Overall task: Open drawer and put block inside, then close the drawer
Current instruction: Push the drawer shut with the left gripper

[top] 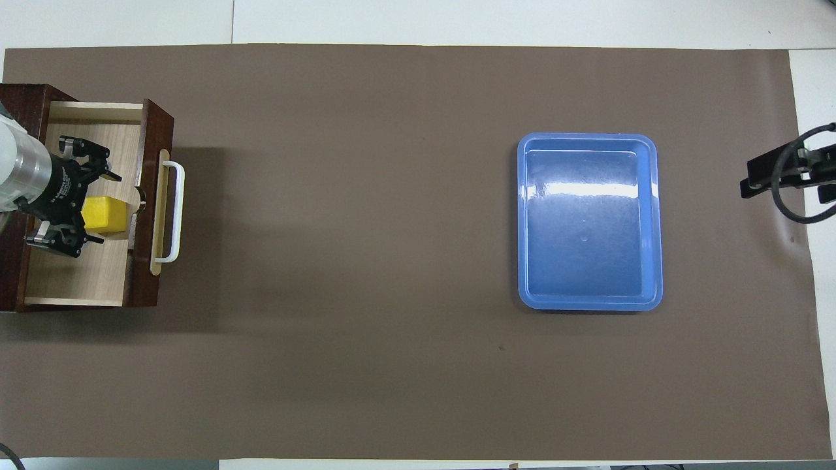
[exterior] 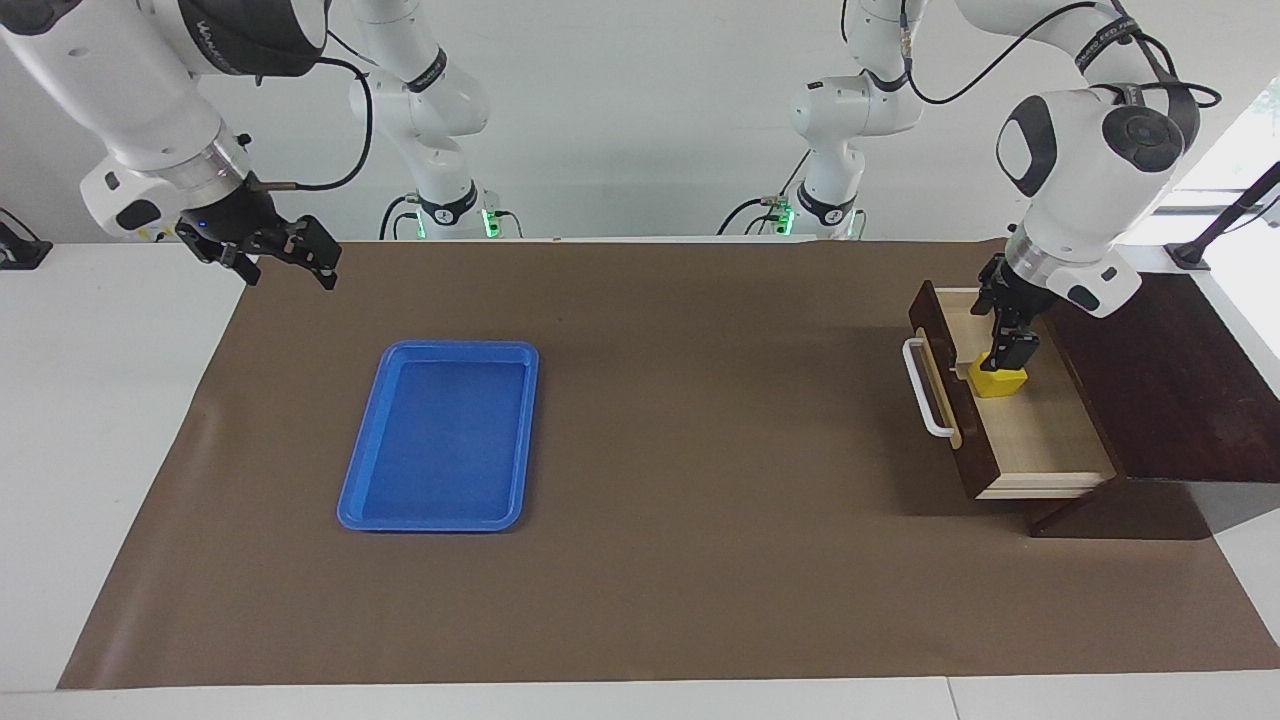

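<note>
The dark wooden drawer (exterior: 1040,486) (top: 78,277) stands pulled open at the left arm's end of the table, its white handle (exterior: 925,392) facing the table's middle. On its pale floor, close to the front panel, rests the yellow block (exterior: 997,384) (top: 111,219). Directly over the block hangs my left gripper (exterior: 1005,360) (top: 108,207), open, its fingers spread wider than the block. My right gripper (exterior: 288,270) (top: 777,177) is open and holds nothing, raised over the mat's edge at the right arm's end.
A blue tray (exterior: 360,500) (top: 526,222) with nothing in it lies on the brown mat toward the right arm's end. The dark cabinet top (exterior: 1160,380) lies beside the drawer's open box.
</note>
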{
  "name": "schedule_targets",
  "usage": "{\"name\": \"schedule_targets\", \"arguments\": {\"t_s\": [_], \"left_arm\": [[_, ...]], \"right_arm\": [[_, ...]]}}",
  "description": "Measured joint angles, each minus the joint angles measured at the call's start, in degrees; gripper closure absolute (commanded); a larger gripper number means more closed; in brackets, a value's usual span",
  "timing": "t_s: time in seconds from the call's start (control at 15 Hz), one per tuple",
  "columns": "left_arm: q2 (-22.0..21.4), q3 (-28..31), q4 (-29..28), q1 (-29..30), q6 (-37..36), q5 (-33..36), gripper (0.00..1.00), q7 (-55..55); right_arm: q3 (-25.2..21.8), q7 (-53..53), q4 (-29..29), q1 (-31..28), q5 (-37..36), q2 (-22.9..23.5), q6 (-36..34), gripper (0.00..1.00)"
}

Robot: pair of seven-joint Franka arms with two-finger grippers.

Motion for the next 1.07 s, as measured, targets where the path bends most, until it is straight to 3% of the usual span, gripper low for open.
{"name": "schedule_targets", "arguments": {"t_s": [0.27,0.6,1.07], "left_arm": [[0.3,-0.2,-3.1,-3.0,1.6,0.2,0.0,-4.8],[1.0,0.6,-9.8,-2.8,12.0,0.4,0.0,-4.9],[1.1,3.9,-10.0,-1.2,13.5,3.0,0.0,-0.7]], "right_arm": [[0.0,-3.3,-4.2,0.0,-1.3,-4.4,0.3,0.0],[0.0,-5.1,-10.6,0.0,-2.4,-6.3,6.7,0.0],[-0.7,-5.1,-9.6,-1.2,-0.6,-6.5,4.0,0.0]]}}
